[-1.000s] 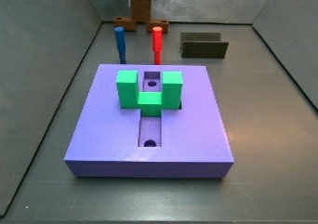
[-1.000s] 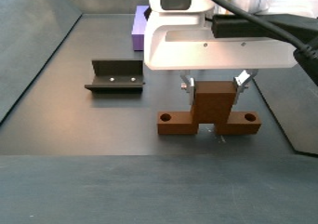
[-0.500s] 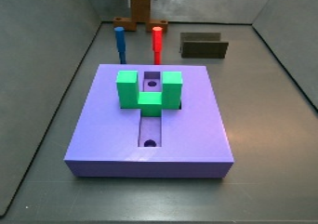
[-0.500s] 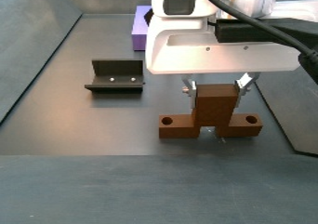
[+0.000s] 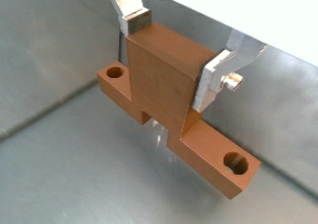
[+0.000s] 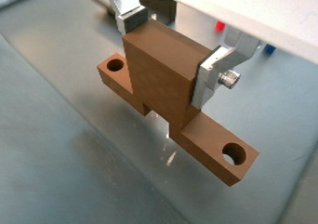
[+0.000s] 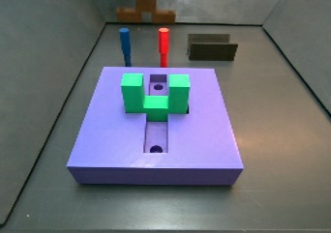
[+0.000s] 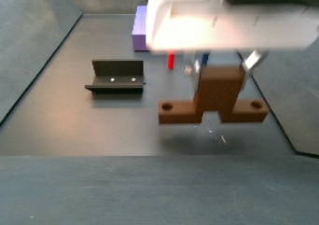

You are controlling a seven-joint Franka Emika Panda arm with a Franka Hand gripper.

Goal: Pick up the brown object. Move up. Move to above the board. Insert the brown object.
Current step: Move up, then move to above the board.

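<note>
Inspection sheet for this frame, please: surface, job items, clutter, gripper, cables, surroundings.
Surface: dark grey floor, bare around the parts.
Brown object: inverted-T piece with a hole near each end, clear of the floor in a side view, shadow beneath.
Board: purple slab, flat, central slot open; green block on top.
Clutter: blue peg and red peg upright behind the board; fixture to the side.
Gripper: fingers clamped on the brown object's upright stem.
Cables: nothing seen.
Surroundings: grey walls enclose the floor.
</note>
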